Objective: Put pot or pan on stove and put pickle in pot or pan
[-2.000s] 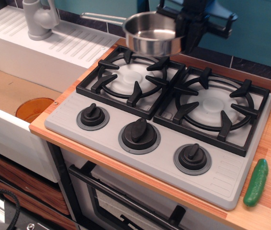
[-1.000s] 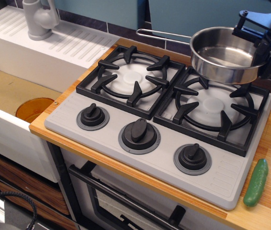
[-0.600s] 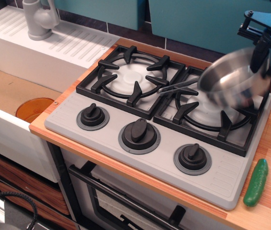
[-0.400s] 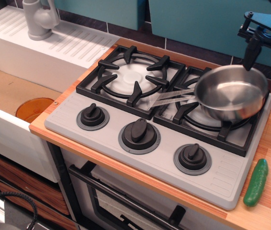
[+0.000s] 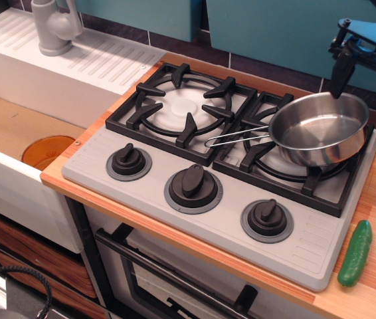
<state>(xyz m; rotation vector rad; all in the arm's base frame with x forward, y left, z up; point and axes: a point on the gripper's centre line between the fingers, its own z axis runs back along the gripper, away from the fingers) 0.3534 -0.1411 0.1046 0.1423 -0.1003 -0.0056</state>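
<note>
Sitting on the stove's [image 5: 194, 149] right burner, pan [image 5: 319, 129]; tool [image 5: 347, 63] (released) above.

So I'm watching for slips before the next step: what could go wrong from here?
The pan sits off-centre on the right grate of the stove, tilted, so it may rock or slide. Its wire handle juts left and could snag. The pickle lies near the counter edge; a poor grasp by the gripper might knock it off.
</note>
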